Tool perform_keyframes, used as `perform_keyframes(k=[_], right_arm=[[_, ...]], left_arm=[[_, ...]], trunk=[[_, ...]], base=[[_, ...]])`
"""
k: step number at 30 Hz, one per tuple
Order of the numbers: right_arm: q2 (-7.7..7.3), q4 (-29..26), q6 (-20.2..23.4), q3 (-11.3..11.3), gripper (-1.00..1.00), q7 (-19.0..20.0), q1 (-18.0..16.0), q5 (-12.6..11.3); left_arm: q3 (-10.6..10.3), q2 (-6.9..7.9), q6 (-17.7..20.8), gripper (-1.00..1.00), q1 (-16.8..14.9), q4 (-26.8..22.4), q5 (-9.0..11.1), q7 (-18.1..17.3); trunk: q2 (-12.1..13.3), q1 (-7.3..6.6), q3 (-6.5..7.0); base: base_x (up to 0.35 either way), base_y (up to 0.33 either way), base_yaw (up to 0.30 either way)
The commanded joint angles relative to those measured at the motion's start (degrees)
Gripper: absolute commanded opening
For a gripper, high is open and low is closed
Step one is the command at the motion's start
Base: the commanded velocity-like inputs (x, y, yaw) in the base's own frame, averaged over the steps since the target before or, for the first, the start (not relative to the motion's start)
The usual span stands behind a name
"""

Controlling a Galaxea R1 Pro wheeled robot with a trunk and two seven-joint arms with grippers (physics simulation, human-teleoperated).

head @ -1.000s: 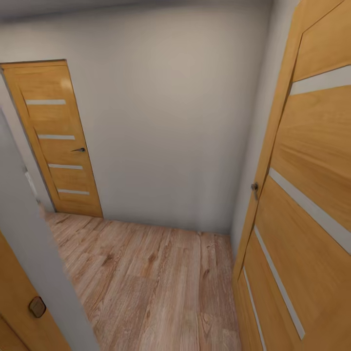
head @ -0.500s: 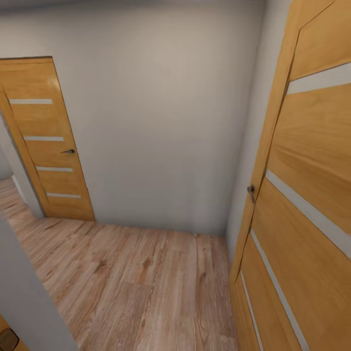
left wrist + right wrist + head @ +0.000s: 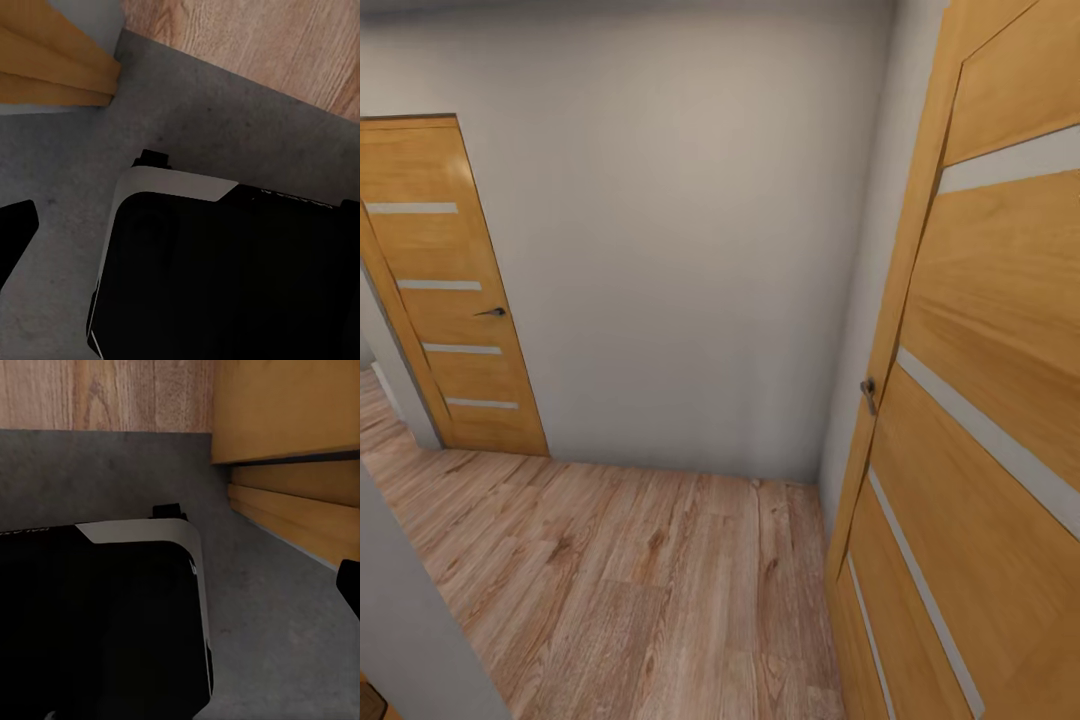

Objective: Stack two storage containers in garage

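Note:
The two storage containers are out of view. I am in a doorway. Under me lies dark grey concrete floor [image 3: 187, 120], which meets light wood planks [image 3: 255, 37] at a threshold. One dark fingertip [image 3: 15, 232] of my left gripper shows at the picture's edge, with nothing on it. One dark fingertip [image 3: 351, 585] of my right gripper shows the same way. My black and white base [image 3: 225, 270] sits on the concrete between them.
Ahead is a small hallway with a wood plank floor [image 3: 640, 580] and a plain grey wall [image 3: 680, 250]. A shut orange wooden door [image 3: 445, 300] stands at far left. An open orange door [image 3: 980, 400] with a handle [image 3: 869, 392] is close on my right. A grey wall edge [image 3: 410, 620] is near left.
The whole head view has shifted: the far door and the near grey wall edge have slid left and the right door looms larger, so the camera has moved.

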Motion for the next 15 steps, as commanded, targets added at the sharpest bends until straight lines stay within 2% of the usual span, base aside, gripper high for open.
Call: perform_keyframes(k=[1, 8, 15], right_arm=[[0.02, 0.17, -0.29, 0.5, 1.0, -0.04, -0.08, -0.49], [0.02, 0.17, -0.34, 0.5, 1.0, -0.05, -0.08, -0.52], [0.02, 0.17, -0.37, 0.5, 1.0, -0.05, -0.08, -0.52]], left_arm=[[-0.16, -0.01, 0.05, 1.0, -0.05, 0.0, 0.37, 0.16], [-0.16, -0.03, 0.05, 1.0, -0.05, 0.0, 0.37, 0.11], [-0.16, -0.02, 0.05, 1.0, -0.05, 0.0, 0.37, 0.08]], trunk=[[-0.1, 0.02, -0.11], [-0.1, 0.02, -0.11], [-0.1, 0.02, -0.11]], base=[[0.0, 0.0, 0.0], [0.029, 0.0, 0.0], [0.24, 0.0, 0.0]])
